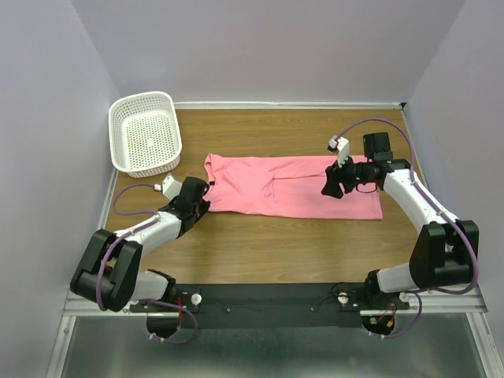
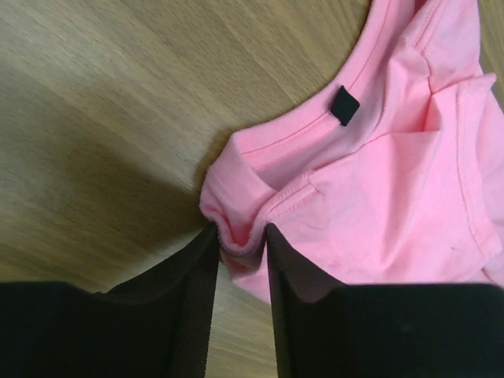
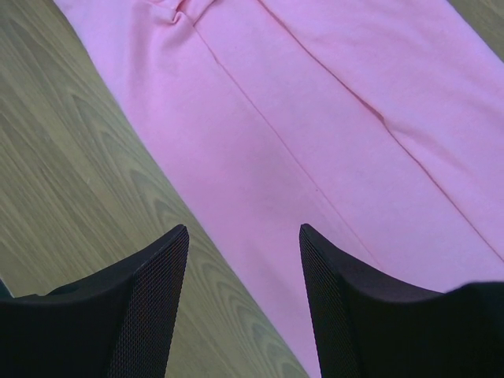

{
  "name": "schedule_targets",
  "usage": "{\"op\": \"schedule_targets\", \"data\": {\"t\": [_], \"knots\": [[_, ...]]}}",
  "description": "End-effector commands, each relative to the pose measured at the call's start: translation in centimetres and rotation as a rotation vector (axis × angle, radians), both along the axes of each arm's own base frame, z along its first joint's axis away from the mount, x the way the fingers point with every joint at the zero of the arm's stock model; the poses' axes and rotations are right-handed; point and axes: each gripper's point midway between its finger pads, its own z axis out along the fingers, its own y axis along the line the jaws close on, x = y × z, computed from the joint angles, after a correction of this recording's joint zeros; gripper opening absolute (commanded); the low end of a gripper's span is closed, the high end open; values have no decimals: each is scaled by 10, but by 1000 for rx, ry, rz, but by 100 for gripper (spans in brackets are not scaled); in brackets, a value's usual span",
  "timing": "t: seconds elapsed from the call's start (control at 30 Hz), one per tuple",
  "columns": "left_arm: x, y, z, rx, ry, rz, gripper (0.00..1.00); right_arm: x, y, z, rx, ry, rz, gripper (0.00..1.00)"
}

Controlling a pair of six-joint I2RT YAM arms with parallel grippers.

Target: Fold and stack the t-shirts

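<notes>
Centrally, pink t-shirt on wooden table, lavender walls around.

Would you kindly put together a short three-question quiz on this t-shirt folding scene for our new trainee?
1. True or false: the left gripper is pinching a bunched bit of the pink t-shirt.
2. Where does the white basket sit in the top view? A) far left B) far right C) on the shirt
3. Fill in: the right gripper hovers ____ above the shirt's edge.

Key: 1 true; 2 A; 3 open.
</notes>
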Motion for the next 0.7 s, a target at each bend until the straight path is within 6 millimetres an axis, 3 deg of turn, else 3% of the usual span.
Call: {"op": "schedule_targets", "data": {"t": [0.0, 0.03, 0.13, 0.27, 0.37, 0.4, 0.47, 0.5, 0.53, 0.6, 0.63, 0.67], "knots": [[3, 26, 10, 54, -25, 79, 21, -4, -3, 10, -3, -47, -9, 66], [2, 32, 15, 66, -39, 91, 15, -5, -5, 14, -9, -64, -10, 66], [-2, 55, 22, 101, -56, 136, 14, -8, -14, 14, -66, -89, -22, 67], [-6, 68, 23, 127, -54, 139, 15, -14, -24, 9, -122, -84, -27, 67], [-7, 66, 20, 123, -38, 104, 34, -13, -29, 1, -158, -71, -21, 68], [-9, 66, 19, 129, -33, 86, 57, -11, -29, 2, -160, -76, -18, 71], [-9, 63, 25, 116, -46, 71, 71, -7, -24, 3, -140, -72, 3, 75], [-10, 63, 28, 117, -51, 61, 75, -4, -21, -2, -127, -50, 18, 78], [-10, 63, 38, 117, -75, 53, 79, 6, -17, 5, -109, -67, 32, 81], [-12, 61, 53, 132, -116, 7, 80, 18, -2, -4, -41, -15, 76, 86], [-11, 59, 74, 129, -194, -16, 80, 25, 3, -6, -17, -4, 96, 93], [-11, 58, 87, 183, -245, -91, 81, 40, 14, 9, 38, -37, 129, 93]]}}
